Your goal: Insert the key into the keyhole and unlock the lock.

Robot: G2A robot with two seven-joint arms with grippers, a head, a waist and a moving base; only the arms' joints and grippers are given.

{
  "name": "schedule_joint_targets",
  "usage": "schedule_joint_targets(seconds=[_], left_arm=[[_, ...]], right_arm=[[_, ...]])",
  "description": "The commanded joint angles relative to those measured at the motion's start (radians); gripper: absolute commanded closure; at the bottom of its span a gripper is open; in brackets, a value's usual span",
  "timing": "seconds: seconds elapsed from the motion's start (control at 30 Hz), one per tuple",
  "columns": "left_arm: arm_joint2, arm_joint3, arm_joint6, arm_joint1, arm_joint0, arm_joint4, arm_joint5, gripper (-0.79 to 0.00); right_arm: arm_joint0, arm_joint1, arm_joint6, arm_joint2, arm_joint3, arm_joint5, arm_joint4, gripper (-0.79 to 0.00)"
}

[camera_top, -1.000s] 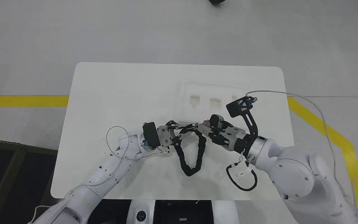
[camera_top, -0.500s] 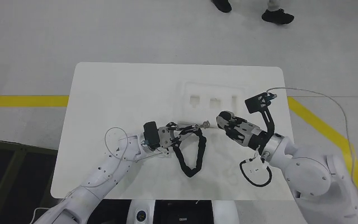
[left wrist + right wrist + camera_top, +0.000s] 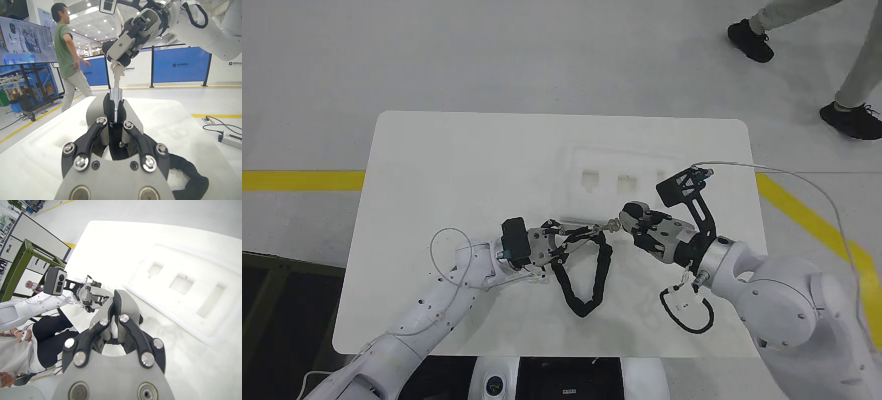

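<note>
the key is sitting with its blade tip at the keyhole end of the lock, both long axes lining up. the right claw is shut empty by the key's head. the left claw is clamping the lock over the tabletop, with the black chain trailing behind.

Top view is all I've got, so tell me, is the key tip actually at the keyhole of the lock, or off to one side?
Observer: In the left wrist view the key meets the end of the chrome lock cylinder nearly in line with it, and most of the blade is outside.
Operator: And who's gripping what?
Observer: The right end effector is shut empty by the key's head, and the left end effector is shut around the cylinder.
</note>
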Motion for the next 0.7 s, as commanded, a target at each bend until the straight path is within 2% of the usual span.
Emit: schedule_joint_targets(seconds=[0.0, 0.67], left_arm=[[0.0, 0.001, -0.002, 0.0, -0.001, 0.001, -0.001, 0.0], [-0.002, 0.001, 0.005, -0.003, 0.002, -0.011, -0.007, 0.0]], right_arm=[[0.004, -0.002, -0.006, -0.005, 0.0, 0.005, 0.001, 0.0], [0.019, -0.01, -0.005, -0.036, 0.003, 0.028, -0.008, 0.0]])
